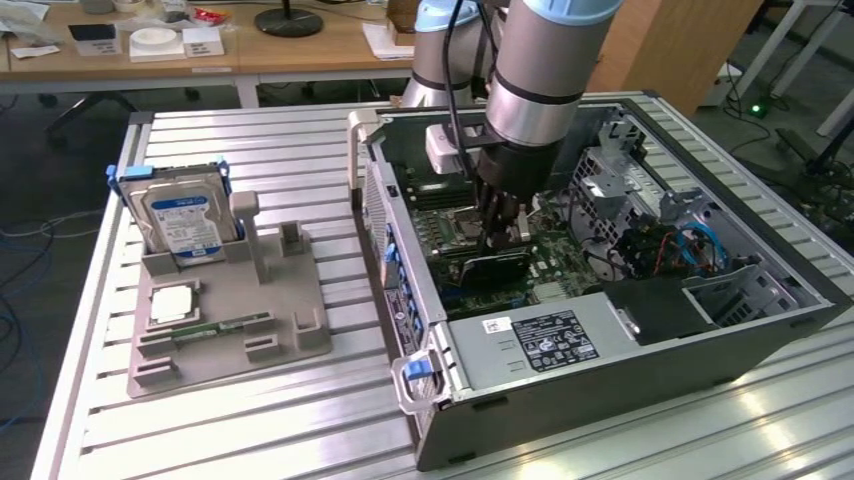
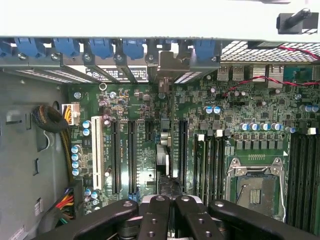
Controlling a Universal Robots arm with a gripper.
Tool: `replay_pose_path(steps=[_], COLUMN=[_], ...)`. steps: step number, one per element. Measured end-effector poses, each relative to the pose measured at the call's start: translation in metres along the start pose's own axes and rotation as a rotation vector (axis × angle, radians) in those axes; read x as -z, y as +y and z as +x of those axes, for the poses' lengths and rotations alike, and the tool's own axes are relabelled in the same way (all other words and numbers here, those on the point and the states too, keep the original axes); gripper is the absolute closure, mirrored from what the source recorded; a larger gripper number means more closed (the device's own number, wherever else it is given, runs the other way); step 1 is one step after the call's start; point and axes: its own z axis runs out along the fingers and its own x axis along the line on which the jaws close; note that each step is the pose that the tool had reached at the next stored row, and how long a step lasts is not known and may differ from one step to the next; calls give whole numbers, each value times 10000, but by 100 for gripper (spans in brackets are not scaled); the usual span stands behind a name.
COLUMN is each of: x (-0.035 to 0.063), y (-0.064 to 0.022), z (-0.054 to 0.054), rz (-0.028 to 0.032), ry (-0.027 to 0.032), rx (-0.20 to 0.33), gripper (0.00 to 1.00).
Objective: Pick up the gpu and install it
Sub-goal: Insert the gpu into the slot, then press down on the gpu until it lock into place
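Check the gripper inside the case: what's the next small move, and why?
Probably a short, straight push down on the gpu. The card stands on edge along a motherboard slot, its bracket at the rear opening, and the gripper is shut at the card's top edge. Whether the card is fully seated can't be told, so press gently.

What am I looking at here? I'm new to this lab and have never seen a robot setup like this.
A robot arm reaches down into an open computer case that lies on a slatted metal table. One picture comes from a camera standing off to the side. The other comes from a camera on the arm's wrist, facing the motherboard. The gripper, the arm's two-fingered hand, is shut on the gpu, a thin card that the wrist camera sees edge-on above the slots. At the exterior view's left, a grey holder carries a hard drive standing upright.
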Motion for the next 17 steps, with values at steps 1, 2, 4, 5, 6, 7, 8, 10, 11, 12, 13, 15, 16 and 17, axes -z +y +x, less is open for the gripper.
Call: replay_pose_path(steps=[1, 2, 4, 5, 6, 7, 8, 10, 11, 12, 13, 15, 16, 17], x=[0, 0, 0, 0, 0, 0, 0, 0, 0, 1, 2, 2, 4, 5], y=[0, 0, 0, 0, 0, 0, 0, 0, 0, 6, 29, 103, 145, 189], z=[0, 0, 0, 0, 0, 0, 0, 0, 0, 1, 2, 3, 4, 5], rz=[0, 0, 0, 0, 0, 0, 0, 1, 0, -2, 0, 8, 12, 15], ry=[0, 0, 0, 0, 0, -1, -1, -1, -1, 1, 2, -1, -1, 0], rx=[0, 0, 0, 0, 0, 0, 0, 0, 0, -1, 0, 0, 0, 2], gripper=[89, 89, 89, 89, 89, 89, 89, 89, 89, 89, 89, 89, 89, 89])
